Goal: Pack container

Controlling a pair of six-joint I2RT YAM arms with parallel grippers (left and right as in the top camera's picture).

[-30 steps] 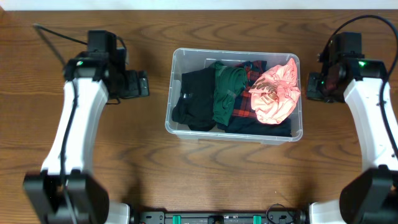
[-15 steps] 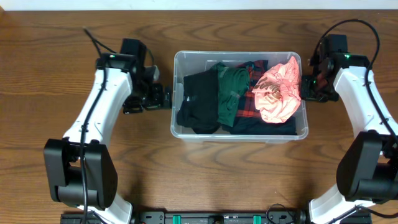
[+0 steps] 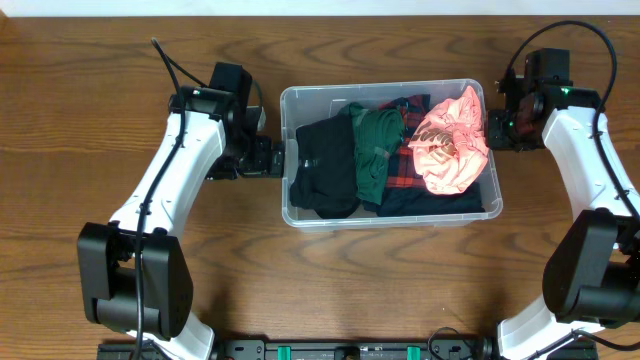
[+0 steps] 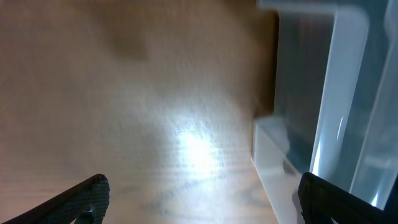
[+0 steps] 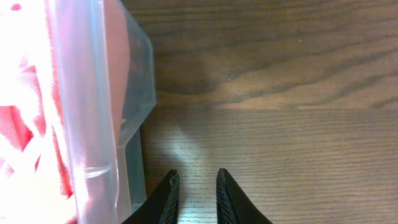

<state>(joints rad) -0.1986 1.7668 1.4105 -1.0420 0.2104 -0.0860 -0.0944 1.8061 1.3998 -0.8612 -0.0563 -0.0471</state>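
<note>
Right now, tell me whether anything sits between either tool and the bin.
Nothing visible is in the way. The left tool is right up against the bin's left wall. The right tool sits just outside the right wall, with only bare table beside it.

Clear container [image 3: 390, 219], black garment [image 3: 322, 170], green garment [image 3: 378, 150], red plaid cloth [image 3: 401, 176], pink garment [image 3: 450, 150], brown wood-grain table [image 3: 80, 110]
</note>
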